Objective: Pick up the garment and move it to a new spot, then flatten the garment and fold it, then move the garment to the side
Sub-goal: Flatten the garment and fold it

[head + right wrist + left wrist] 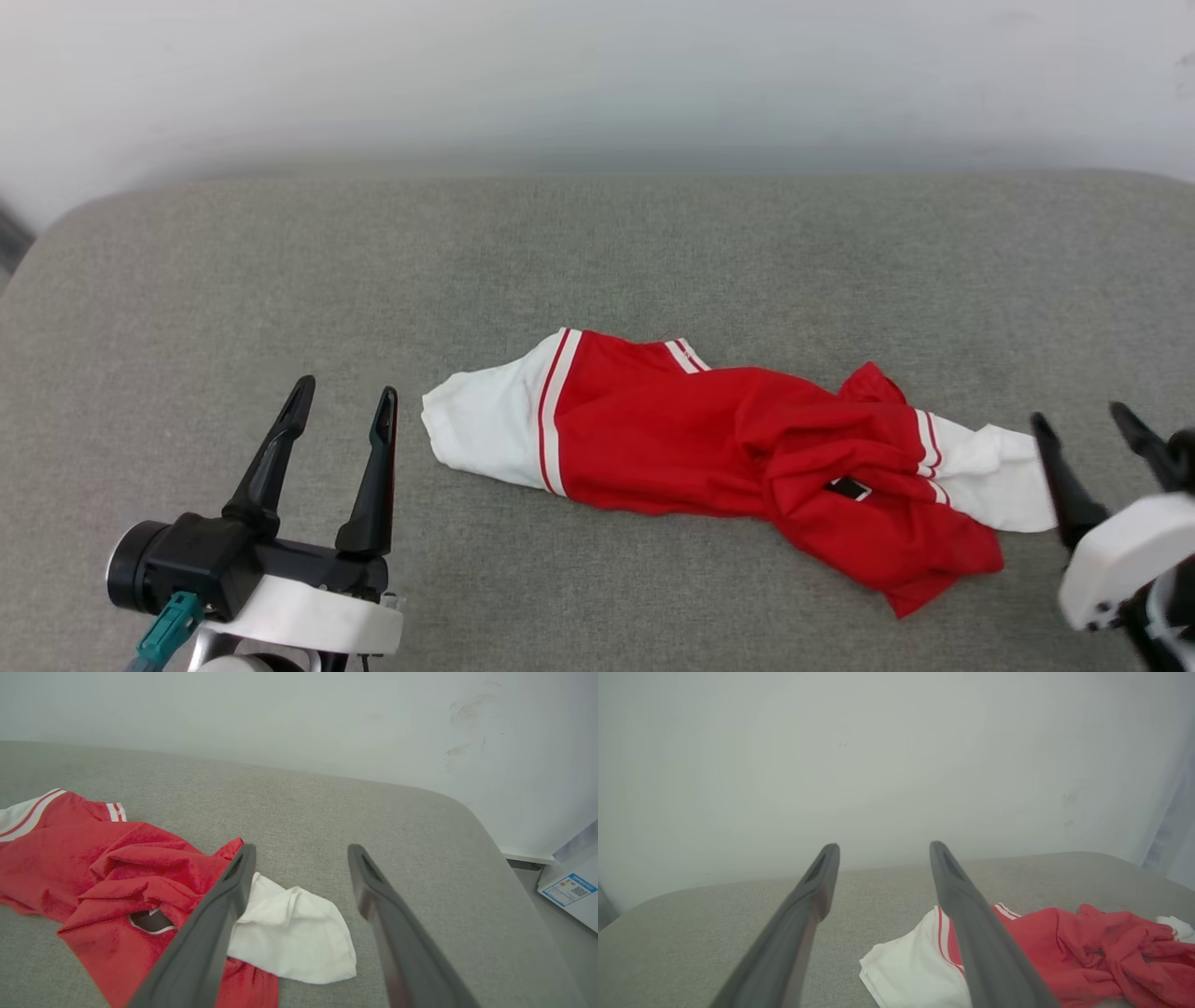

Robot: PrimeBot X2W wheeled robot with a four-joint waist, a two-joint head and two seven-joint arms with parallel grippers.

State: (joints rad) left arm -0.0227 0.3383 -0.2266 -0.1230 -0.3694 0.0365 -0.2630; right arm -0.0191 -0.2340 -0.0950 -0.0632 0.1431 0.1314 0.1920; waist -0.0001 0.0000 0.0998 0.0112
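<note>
Step in hand: pick-up, not yet begun. The garment (709,439) lies crumpled on the grey cushion (597,252), right of centre, with one white sleeve at each end and the red body bunched toward the right.

The left gripper (345,390) has its jaws spread wide and holds nothing; it stands apart from the left sleeve. The right gripper (1075,415) is likewise wide and empty, just beside the right sleeve.

Next move, as judged: bring each gripper down onto its nearer sleeve or shoulder and close on cloth (a single layer, if possible).

Open room: bare cushion lies behind the garment and to its left. The far edge runs close to the wall (597,75); the right corner rounds off near the right gripper.
</note>
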